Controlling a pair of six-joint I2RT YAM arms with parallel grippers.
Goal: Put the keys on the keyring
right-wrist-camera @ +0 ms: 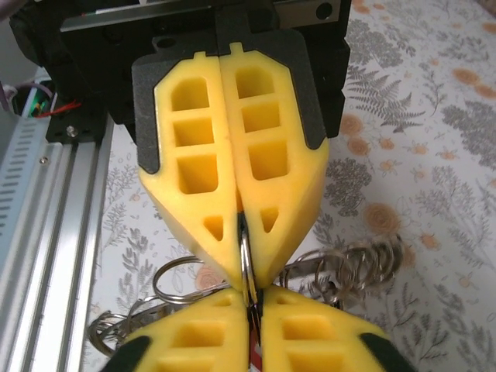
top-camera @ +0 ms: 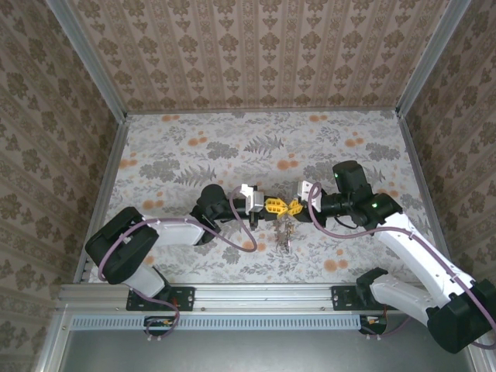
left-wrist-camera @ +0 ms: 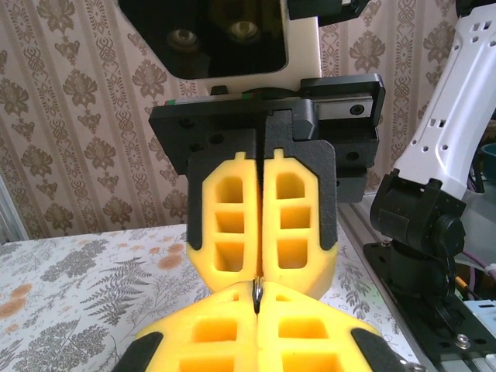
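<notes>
FIRST ONLOOKER: Meeting tip to tip over the middle of the flower-patterned tabletop point(top-camera: 232, 147), the left gripper point(top-camera: 273, 206) and the right gripper point(top-camera: 293, 208) both have their yellow pads point(right-wrist-camera: 194, 170) pressed together on the large thin grey metal keyring point(right-wrist-camera: 245, 252), which stands edge-on between them.

SECOND ONLOOKER: How far along does it look?

FIRST ONLOOKER: Midway, I'd judge. A bunch of small metal keys point(top-camera: 285, 232) and loops sits just below the fingertips, but I cannot tell whether any key is already threaded on the ring. Threading seems to be the work left.

SECOND ONLOOKER: And the pose?

FIRST ONLOOKER: The left arm point(top-camera: 167, 229) reaches in from the left, and the right arm point(top-camera: 411, 240) bends round from the right. The left wrist is levelled and the right one tilted down, with the fingers of each facing the other's.
</notes>
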